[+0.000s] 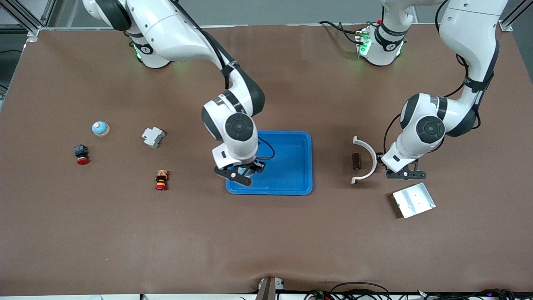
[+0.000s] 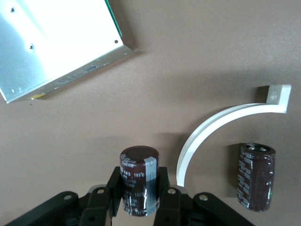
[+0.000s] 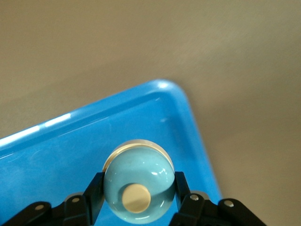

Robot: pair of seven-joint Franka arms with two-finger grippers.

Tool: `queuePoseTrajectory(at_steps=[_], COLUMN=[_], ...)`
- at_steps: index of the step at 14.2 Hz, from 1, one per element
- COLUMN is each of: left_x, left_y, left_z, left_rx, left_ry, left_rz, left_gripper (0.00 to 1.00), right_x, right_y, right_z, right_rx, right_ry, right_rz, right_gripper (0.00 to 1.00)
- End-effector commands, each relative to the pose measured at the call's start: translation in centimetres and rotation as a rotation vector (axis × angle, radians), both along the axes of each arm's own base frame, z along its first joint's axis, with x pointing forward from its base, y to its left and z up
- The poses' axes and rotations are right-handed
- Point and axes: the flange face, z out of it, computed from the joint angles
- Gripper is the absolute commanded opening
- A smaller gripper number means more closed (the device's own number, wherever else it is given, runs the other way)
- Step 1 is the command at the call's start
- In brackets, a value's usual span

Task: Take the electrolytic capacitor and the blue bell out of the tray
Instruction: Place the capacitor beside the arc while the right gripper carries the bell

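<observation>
My right gripper [image 1: 241, 173] is shut on a light blue bell [image 3: 138, 186] with a cream button on top. It holds the bell over the blue tray [image 1: 291, 183], just inside the tray's corner [image 3: 162, 92] that lies nearest the front camera at the right arm's end. My left gripper [image 1: 402, 173] is shut on a dark brown capacitor [image 2: 139, 181], which lies on its side between its fingers over the bare table. It hangs between a white curved bracket [image 1: 366, 160] and a metal plate [image 1: 413, 200].
A second dark capacitor [image 1: 356, 161] lies beside the white bracket [image 2: 221, 127]. Toward the right arm's end of the table are another blue bell [image 1: 100, 128], a grey block [image 1: 153, 136] and two red push buttons [image 1: 81, 154] [image 1: 161, 180].
</observation>
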Motion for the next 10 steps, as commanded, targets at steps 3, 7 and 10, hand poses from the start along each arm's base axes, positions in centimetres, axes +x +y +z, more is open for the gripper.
queuePoseTrajectory(at_steps=[3, 7, 10], left_x=[-0.8, -0.9, -0.8], left_y=[0.6, 1.0, 1.4], left_z=[-0.5, -1.0, -1.6], left_rx=[-0.009, -0.016, -0.022], left_ry=[-0.002, 0.000, -0.001], left_rz=[-0.017, -0.011, -0.003], left_gripper=[0.01, 0.01, 0.03], right_x=[-1.8, -2.2, -1.8], right_y=[-10.1, -18.7, -24.1], right_z=[3.5, 4.9, 5.1], right_rx=[0.019, 0.033, 0.039], right_ry=[0.013, 0.019, 0.019], right_rz=[0.117, 0.205, 0.257], right_gripper=[0.00, 0.00, 0.00])
